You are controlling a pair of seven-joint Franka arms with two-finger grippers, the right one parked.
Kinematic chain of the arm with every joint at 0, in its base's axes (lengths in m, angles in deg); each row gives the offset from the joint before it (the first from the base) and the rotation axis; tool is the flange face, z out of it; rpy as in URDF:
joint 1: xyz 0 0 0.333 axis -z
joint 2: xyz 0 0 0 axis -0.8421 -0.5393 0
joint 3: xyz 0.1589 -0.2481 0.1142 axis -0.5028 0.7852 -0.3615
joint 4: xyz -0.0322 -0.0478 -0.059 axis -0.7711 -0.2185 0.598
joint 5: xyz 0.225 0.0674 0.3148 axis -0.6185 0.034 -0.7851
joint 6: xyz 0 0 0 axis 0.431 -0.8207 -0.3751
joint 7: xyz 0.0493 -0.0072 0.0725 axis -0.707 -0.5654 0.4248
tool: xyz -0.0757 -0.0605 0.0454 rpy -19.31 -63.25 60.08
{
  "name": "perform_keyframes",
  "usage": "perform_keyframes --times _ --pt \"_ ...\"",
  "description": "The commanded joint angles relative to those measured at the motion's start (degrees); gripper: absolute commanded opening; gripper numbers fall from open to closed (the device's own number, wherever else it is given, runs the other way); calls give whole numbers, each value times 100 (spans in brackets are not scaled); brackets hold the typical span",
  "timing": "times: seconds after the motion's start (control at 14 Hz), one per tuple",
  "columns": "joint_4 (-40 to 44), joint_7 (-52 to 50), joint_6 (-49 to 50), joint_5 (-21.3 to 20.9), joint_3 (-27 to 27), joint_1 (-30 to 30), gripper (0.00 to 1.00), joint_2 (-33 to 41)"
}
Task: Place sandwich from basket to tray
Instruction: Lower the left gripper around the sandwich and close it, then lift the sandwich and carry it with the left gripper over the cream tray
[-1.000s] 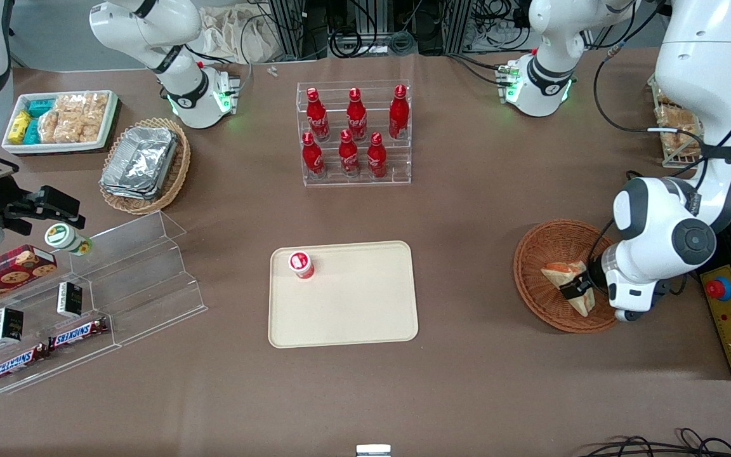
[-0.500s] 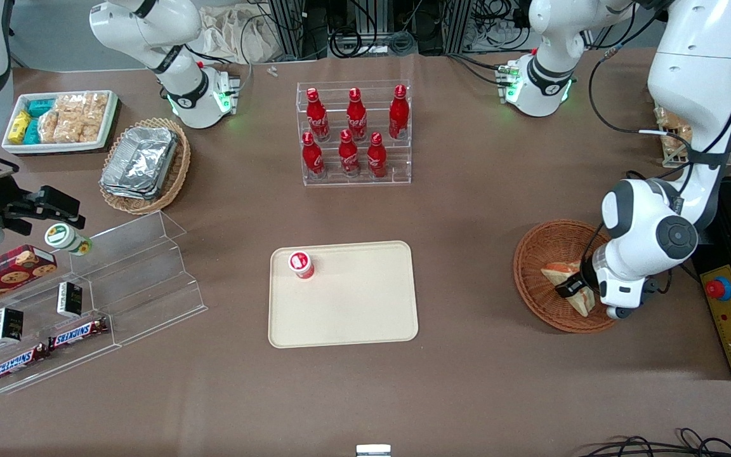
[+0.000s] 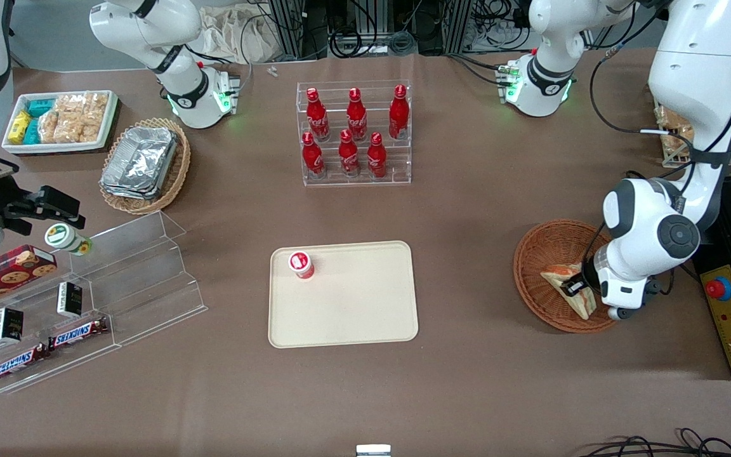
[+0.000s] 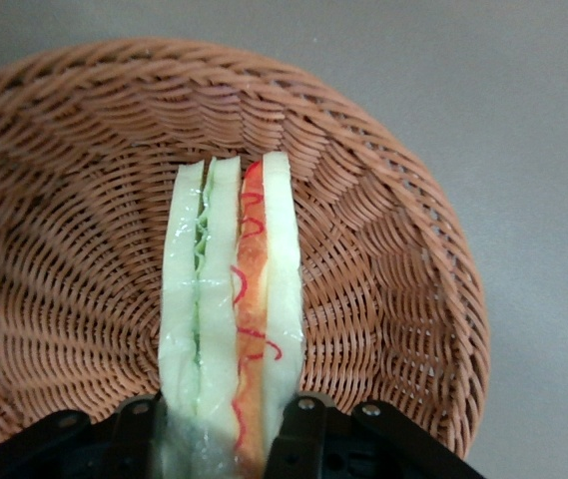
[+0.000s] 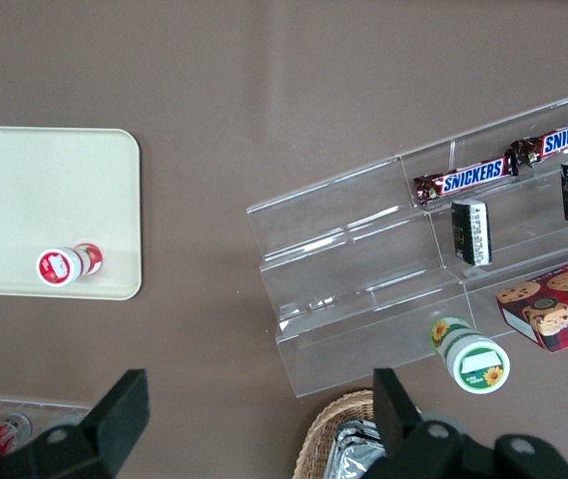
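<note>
The sandwich point(image 3: 561, 278) point(image 4: 232, 299), a pale wedge with green and red filling lines, stands on edge in the reddish-brown wicker basket point(image 3: 542, 249) point(image 4: 64, 249) toward the working arm's end of the table. My left gripper point(image 3: 575, 289) point(image 4: 226, 439) is down in the basket, shut on the sandwich. One black finger point(image 4: 298, 424) presses each bread face. The sandwich's lower end still appears to sit on the basket's weave. The cream tray point(image 3: 353, 311) point(image 5: 24, 200) lies mid-table, well apart from the basket.
A small red-capped bottle point(image 3: 301, 264) stands on the tray's corner. A clear rack of red bottles point(image 3: 354, 136) stands farther from the camera than the tray. A box with a red button point(image 3: 718, 289) sits beside the basket. Clear stepped shelves point(image 3: 118, 279) lie toward the parked arm's end.
The left arm's wrist has lowered a little into the basket. The sandwich has turned slightly between the fingers and stays in the basket.
</note>
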Motion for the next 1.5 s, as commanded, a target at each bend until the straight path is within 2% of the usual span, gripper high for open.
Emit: perform_keyframes --times 0.0,0.21,0.43,0.57,1.07,1.43 --pt "122 318 749 -79 16 -8 0 491" --pt "533 828 1767 -79 25 -8 0 949" --pt "1892 1190 3664 -35 174 106 0 950" --pt "2572 1120 4240 -44 359 316 0 845" --pt "2653 945 4180 9 394 1993 0 661" --pt "2609 277 3285 -26 421 2873 0 64"
